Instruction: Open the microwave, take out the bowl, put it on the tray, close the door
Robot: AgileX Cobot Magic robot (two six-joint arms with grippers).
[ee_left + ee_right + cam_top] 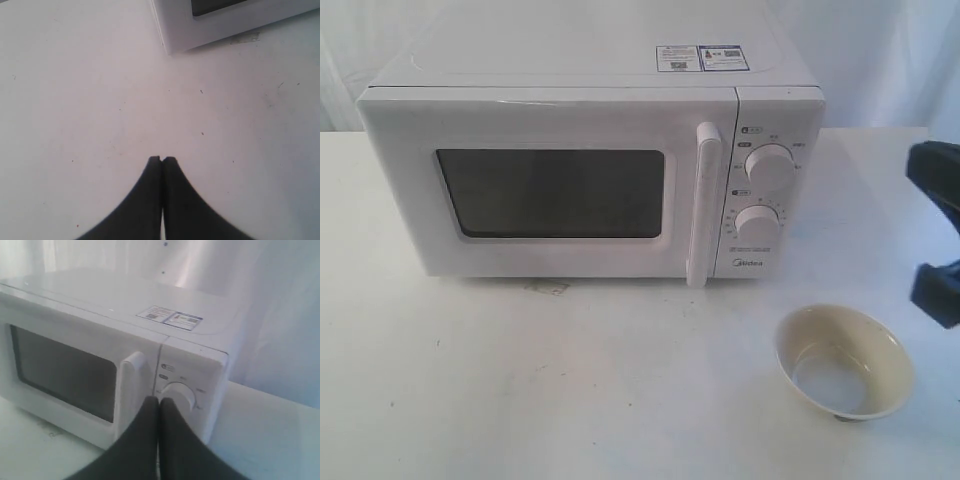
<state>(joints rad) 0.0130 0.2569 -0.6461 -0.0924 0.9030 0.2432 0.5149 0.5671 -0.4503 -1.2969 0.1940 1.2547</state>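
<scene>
The bowl (843, 362) is found outside the microwave (590, 100), set upright on the white table (570, 400). It lies in front of the control panel and a little to its right, well apart from the door (550, 125). No tray can be made out under it or near it in any view, and the bowl appears to rest directly on the table top. A small dark mark (841, 420) is seen at its lower edge; what it is cannot be told. The door is seen flush with the cabinet, fully closed. Its bar handle (703, 205) is touched by neither gripper, and nothing can be distinguished through the dark window (555, 192).

From this layout, the taking out of the bowl and the closing of the door are judged to be done. The placing on a tray cannot be confirmed; if it is required, it is the one step left.

The left gripper (162, 160) is shown with its fingers pressed together on nothing, above bare table near a front corner of the microwave. The right gripper (159, 401) is likewise closed and empty, directed toward the handle and the upper dial (178, 394) but held off from both. In the exterior view only dark parts of the right arm (935, 170) are seen, at the right edge.
</scene>
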